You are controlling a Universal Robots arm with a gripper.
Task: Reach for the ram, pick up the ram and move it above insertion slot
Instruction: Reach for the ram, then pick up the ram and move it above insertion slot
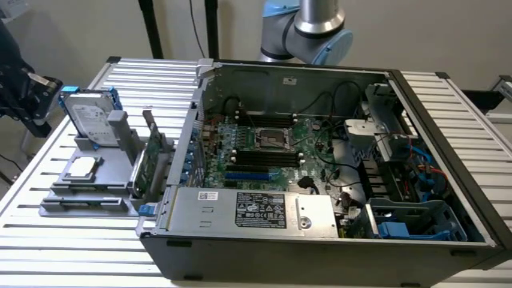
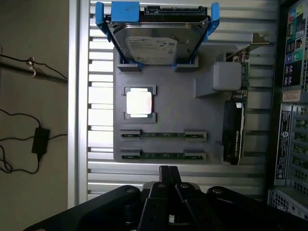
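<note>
Two thin green ram sticks (image 2: 163, 135) (image 2: 163, 155) lie on edge in parallel grooves of a grey holder (image 2: 173, 110). My gripper (image 2: 168, 169) hangs above the slatted table just in front of that holder, nearest the closer stick and apart from it. Its dark fingers are shut with nothing between them. The same holder (image 1: 104, 180) stands at the exterior view's left, beside the open computer case (image 1: 320, 180). Long dark insertion slots (image 1: 264, 159) run across the green motherboard inside the case.
On the holder stand a silver hard drive in blue brackets (image 2: 154, 43), a square processor chip (image 2: 139, 102) and a larger green card with a metal bracket (image 2: 236, 125). The case's power supply (image 1: 256, 210) and cables fill its front and right. Dark equipment (image 1: 24, 90) sits at the left edge.
</note>
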